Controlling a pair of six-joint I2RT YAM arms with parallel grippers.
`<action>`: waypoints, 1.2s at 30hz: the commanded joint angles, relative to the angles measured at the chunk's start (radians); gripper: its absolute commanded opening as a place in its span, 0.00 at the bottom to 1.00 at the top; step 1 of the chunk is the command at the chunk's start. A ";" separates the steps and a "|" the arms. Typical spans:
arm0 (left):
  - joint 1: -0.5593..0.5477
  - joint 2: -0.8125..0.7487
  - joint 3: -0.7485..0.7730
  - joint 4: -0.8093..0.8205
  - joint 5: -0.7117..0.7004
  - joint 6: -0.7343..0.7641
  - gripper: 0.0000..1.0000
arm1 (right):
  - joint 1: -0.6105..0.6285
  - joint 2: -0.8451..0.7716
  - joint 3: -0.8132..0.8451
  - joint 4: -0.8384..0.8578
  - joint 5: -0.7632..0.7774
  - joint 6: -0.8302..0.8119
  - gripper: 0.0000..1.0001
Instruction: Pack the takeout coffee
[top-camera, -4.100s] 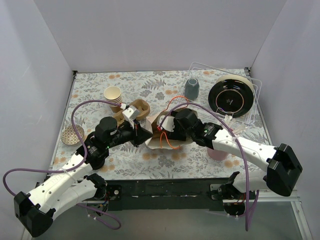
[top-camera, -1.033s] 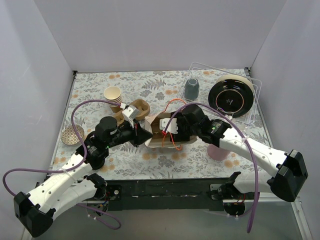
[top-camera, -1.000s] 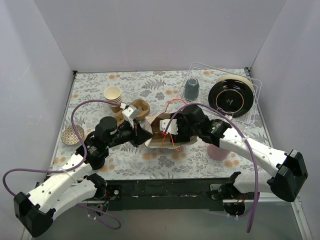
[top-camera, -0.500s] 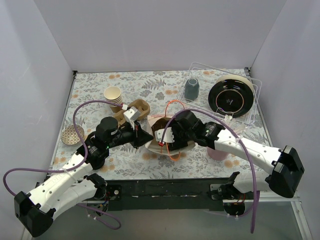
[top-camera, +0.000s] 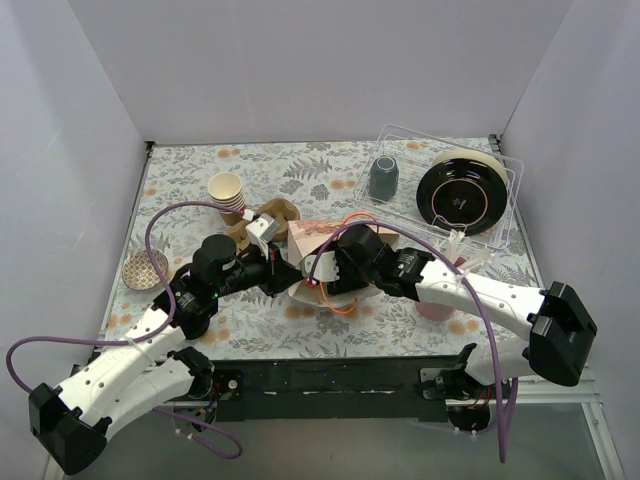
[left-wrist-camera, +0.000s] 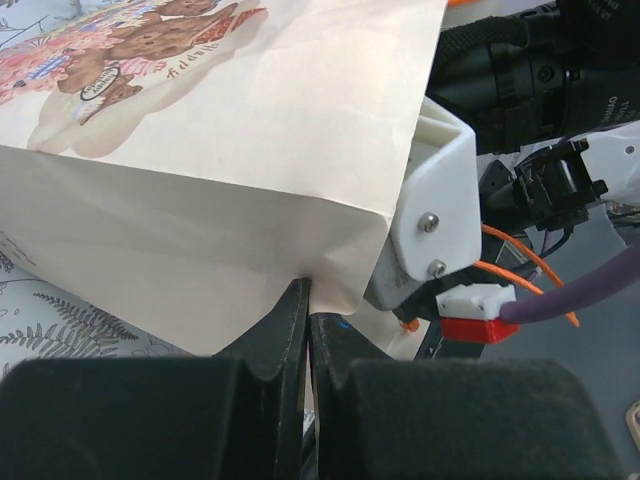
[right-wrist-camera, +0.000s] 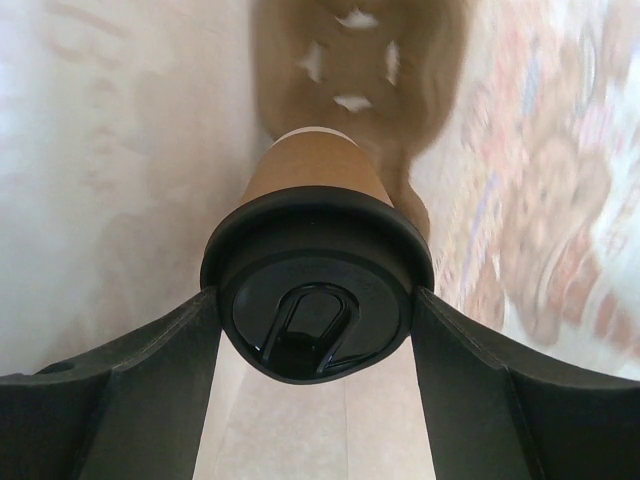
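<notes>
The takeout coffee (right-wrist-camera: 318, 200) is inside the paper bag (left-wrist-camera: 230, 150). Your right wrist camera looks straight at its round black lid, and the kraft-brown body runs away from you into the bag. Cream paper walls close in on the left, and a bear print shows on the right. The far end of the bag is too blurred to read.

Your right gripper (right-wrist-camera: 316, 335) holds the coffee. Its jaws are spread wide, with one dark finger pressed against each side of the lid's rim. From above, the right arm reaches in from the right with its wrist pushed into the bag's mouth, so the cup is hidden in that view.

Your left gripper (left-wrist-camera: 307, 310) is closed tight, pinching the top rim of the bag. The left arm comes in from the left, and the bag stands upright between the two wrists.

Farther out on the floral tabletop (top-camera: 190, 165):
- A brown cup carrier (top-camera: 283, 213) sits just behind the left wrist.
- A stack of paper cups (top-camera: 227, 192) stands to the left of the carrier.
- A clear tray (top-camera: 505, 170) at the back right holds a grey mug (top-camera: 383, 176) and a black plate (top-camera: 460, 196).
- A pink cup (top-camera: 437, 305) stands under the right forearm.
- A small round mesh dish (top-camera: 145, 270) lies at the left edge.
</notes>
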 joint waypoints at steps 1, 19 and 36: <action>-0.007 -0.032 0.009 -0.004 0.036 -0.012 0.00 | -0.009 -0.020 0.002 0.013 0.063 0.020 0.32; -0.007 -0.012 0.020 -0.019 0.039 0.017 0.00 | -0.064 -0.086 0.029 -0.196 -0.070 -0.116 0.32; -0.007 -0.033 0.019 -0.038 0.067 -0.006 0.00 | -0.064 -0.055 0.028 -0.145 0.063 -0.141 0.31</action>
